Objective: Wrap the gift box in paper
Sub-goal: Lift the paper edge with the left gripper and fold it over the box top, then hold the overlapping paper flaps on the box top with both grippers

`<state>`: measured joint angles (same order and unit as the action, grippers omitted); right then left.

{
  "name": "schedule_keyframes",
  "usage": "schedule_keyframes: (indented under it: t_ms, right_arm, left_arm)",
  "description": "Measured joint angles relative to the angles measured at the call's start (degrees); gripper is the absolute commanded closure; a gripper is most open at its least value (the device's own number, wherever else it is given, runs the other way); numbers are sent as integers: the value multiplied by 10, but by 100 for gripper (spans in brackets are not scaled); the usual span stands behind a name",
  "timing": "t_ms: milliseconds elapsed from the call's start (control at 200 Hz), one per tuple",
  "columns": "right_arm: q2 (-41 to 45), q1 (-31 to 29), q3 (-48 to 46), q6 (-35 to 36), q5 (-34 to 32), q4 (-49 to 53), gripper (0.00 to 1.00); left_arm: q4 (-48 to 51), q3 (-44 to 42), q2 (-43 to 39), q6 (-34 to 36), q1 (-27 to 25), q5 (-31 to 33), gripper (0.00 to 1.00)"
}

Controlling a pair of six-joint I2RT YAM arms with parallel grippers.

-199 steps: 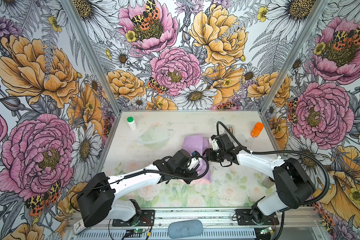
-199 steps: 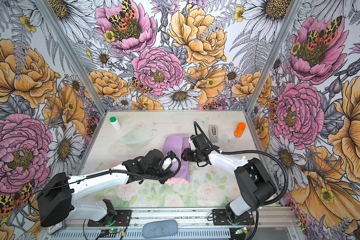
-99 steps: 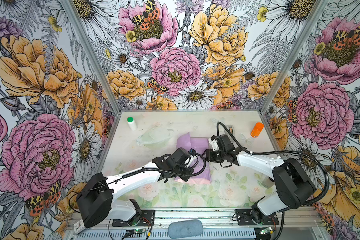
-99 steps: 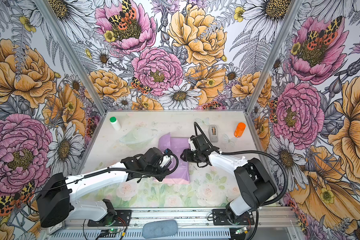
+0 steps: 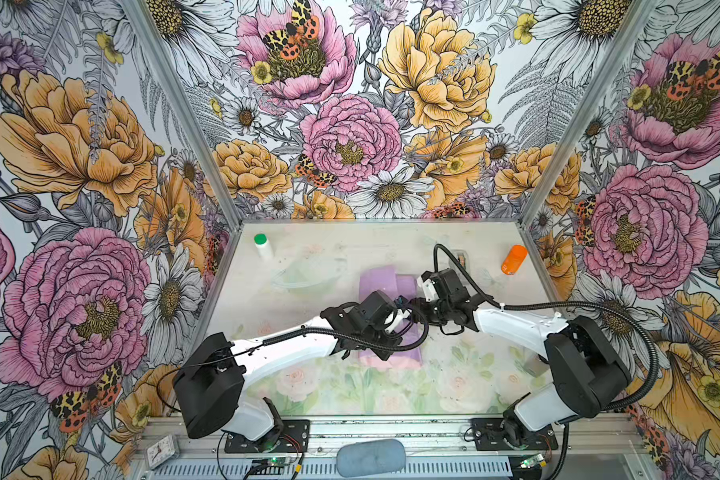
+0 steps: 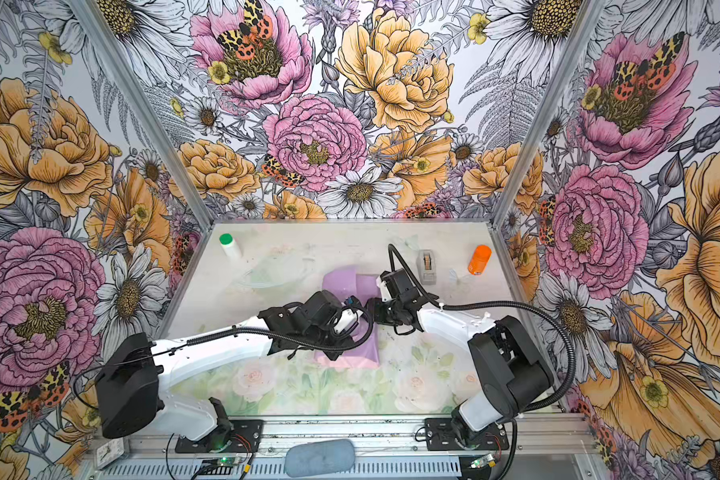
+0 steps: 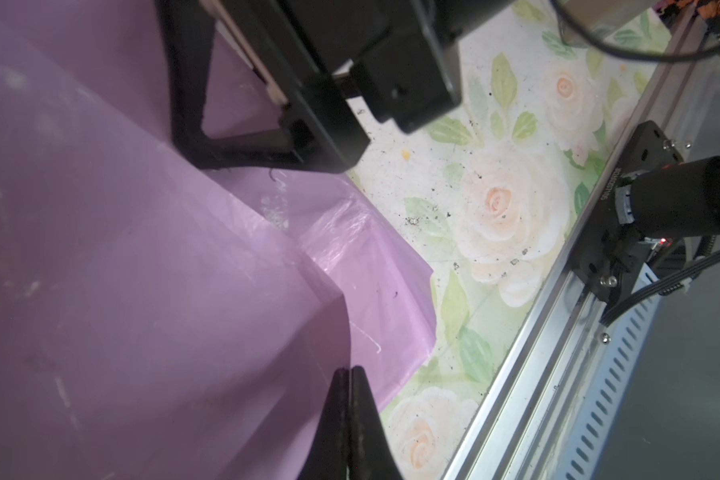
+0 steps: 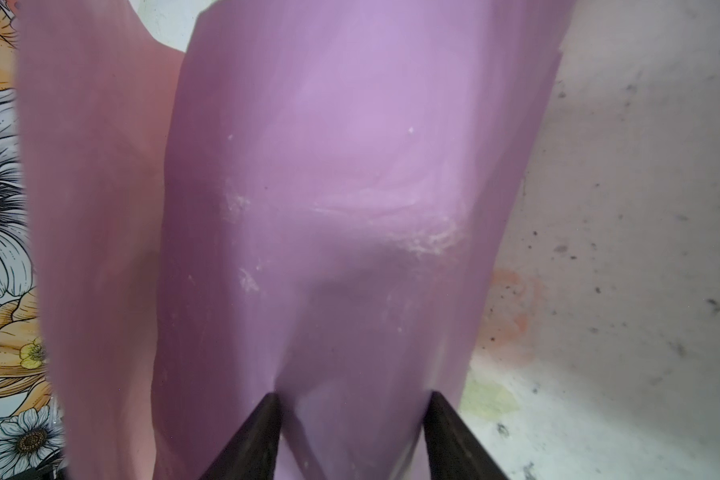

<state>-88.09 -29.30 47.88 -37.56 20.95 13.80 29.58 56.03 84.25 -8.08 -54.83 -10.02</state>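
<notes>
The lilac paper (image 5: 376, 283) (image 6: 341, 281) lies folded over a block in the middle of the table. The gift box is hidden under it. My left gripper (image 5: 396, 326) (image 6: 349, 322) is over the near part. In the left wrist view the left gripper (image 7: 350, 371) is shut on a raised edge of the paper (image 7: 142, 249). My right gripper (image 5: 415, 309) (image 6: 374, 309) reaches in from the right. In the right wrist view the right gripper (image 8: 353, 397) has its jaws apart, at the front face of the paper-covered (image 8: 329, 166) block.
A white bottle with a green cap (image 5: 262, 246) stands at the back left, and an orange bottle (image 5: 513, 259) at the back right. A grey tape dispenser (image 6: 427, 264) sits behind the right gripper. A clear plastic dish (image 5: 304, 275) lies left of the paper. The metal front rail (image 7: 549, 332) is close.
My left gripper has shifted a little toward the back with the paper edge, and the far flap now stands higher. The right arm has stayed put.
</notes>
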Motion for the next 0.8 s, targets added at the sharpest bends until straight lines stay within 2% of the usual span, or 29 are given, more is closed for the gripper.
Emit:
schedule_keyframes:
  t_ms: [180,305,430,570,801]
  right_arm:
    - [11,1,-8,-3,6,0,39]
    - [34,9,-26,-11,18,-7,26]
    - [76,21,-55,-24,35,-30,20]
    - [113,41,-89,-47,64,-78,18]
    - [114,56,-109,-77,88,-129,18]
  left_arm:
    - [0,0,26,10,-1,-21,100]
    - [-3,0,26,11,-1,-30,100]
    - [-5,0,27,12,-1,-37,100]
    - [-7,0,33,17,-1,-45,100]
    - [-7,0,38,23,-1,-49,100]
